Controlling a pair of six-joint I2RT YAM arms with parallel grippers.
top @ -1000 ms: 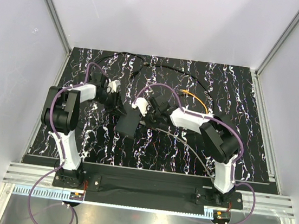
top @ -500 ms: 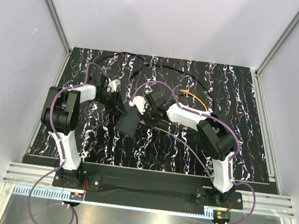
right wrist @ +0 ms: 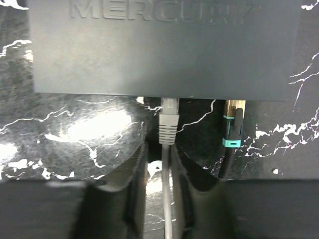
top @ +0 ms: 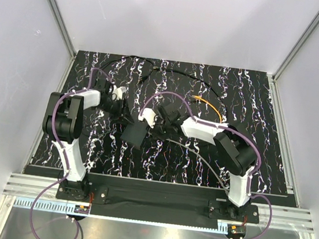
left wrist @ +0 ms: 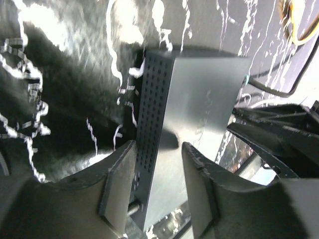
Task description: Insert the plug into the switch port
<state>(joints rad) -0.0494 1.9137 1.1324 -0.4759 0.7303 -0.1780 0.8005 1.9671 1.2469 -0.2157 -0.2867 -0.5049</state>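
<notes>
The switch box (top: pixel 134 133) is a flat matte-black box between my two grippers. In the left wrist view its perforated thin edge and broad face (left wrist: pixel 199 99) run between my left fingers. My left gripper (top: pixel 123 115) (left wrist: pixel 159 149) is shut on its end. In the right wrist view the box (right wrist: pixel 164 45) fills the top, and the grey plug (right wrist: pixel 168 122) sits with its tip in a port on the lower edge. My right gripper (top: pixel 157 125) (right wrist: pixel 159 154) is just behind the plug. Its jaws stand narrowly apart around the grey cable (right wrist: pixel 167 199).
A black cable with a teal band and a gold tip (right wrist: pixel 232 127) is plugged into the same edge, right of the grey plug. An orange cable (top: pixel 210 106) and a thin black cord (top: pixel 177 72) lie behind. The grey cable (top: pixel 201 155) trails toward the right arm's base.
My right gripper pushed left toward the box, then drew back a little. The box turned slightly and shifted left and toward me. My left gripper stayed on it.
</notes>
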